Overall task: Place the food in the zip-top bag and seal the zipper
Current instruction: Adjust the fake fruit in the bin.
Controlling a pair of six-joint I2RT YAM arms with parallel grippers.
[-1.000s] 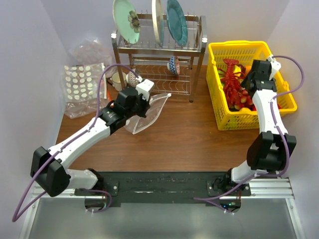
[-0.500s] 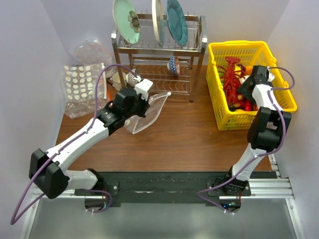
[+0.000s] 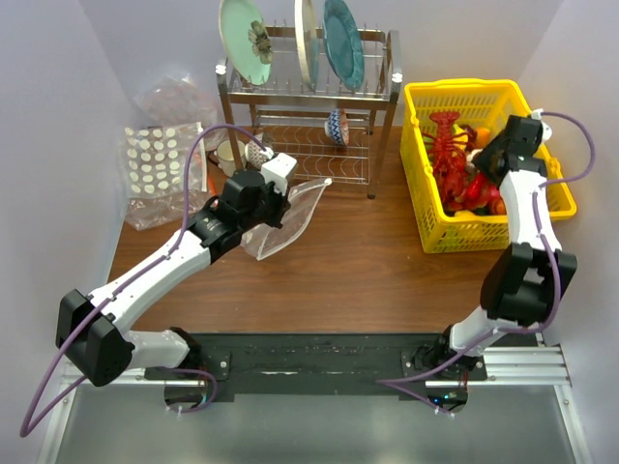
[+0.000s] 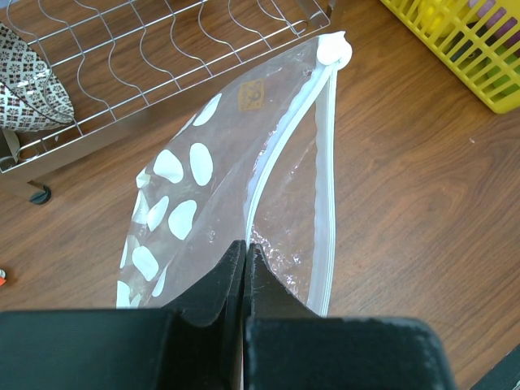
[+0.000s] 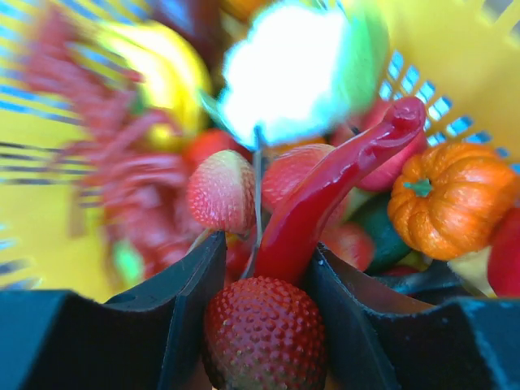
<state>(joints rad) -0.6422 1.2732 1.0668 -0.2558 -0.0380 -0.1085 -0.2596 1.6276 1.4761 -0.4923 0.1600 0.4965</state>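
Observation:
The zip-top bag hangs over the table with its mouth gaping toward the basket. White blotches show through one of its walls. My left gripper is shut on the near lip, right at the zipper. The food is heaped in the yellow basket. My right gripper is down among it, shut on a red strawberry that fills the gap between the fingers. A red chili leans against the fingertips, next to an orange pumpkin.
A red lobster also lies in the basket. Behind the bag, a metal dish rack holds plates and bowls. At the far left are a clear pack with white dots, a wrinkly plastic sack and a mug.
My right gripper has shifted within the basket and its jaws have narrowed onto the strawberry. The left arm and the bag have stayed put.

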